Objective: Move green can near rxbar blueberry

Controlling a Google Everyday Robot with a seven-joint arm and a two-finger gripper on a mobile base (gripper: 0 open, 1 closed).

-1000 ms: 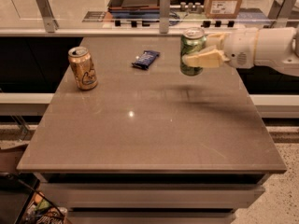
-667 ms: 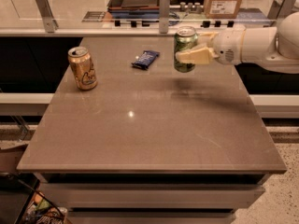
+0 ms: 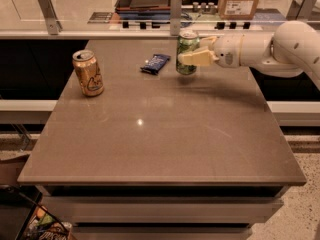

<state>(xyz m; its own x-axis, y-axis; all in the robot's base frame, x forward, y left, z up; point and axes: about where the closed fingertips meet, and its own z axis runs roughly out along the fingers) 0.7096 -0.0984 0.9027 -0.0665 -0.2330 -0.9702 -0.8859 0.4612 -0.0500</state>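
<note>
Cream-coloured fingers (image 3: 196, 59) of the end effector (image 3: 193, 54) are seen clamped around the green can (image 3: 186, 43), which is held upright near the far edge of the bench (image 3: 165, 149), slightly right of that edge's middle. The white arm (image 3: 280, 46) is extended in from beyond the right edge.

Over the last second the green can has been carried leftward along the far edge and lowered. Its base now appears to be on the bench surface or just above it, though contact cannot be confirmed from this angle. The gap to the rxbar blueberry (image 3: 155, 63) has been narrowed: the can is now just beside the wrapper's right end, apart from it and not touching. The wrapper itself has not been displaced and lies flat near the far edge, left of the can.

By this reading, the carrying part of the task is judged to be nearly done. What is left is for the can to be set down fully, released, and the end effector drawn back without the can being tipped.

Counted on the bench: two cans, one green and one gold-orange can (image 3: 88, 73) standing near the far left corner, and one blue snack bar. One end effector is present.
</note>
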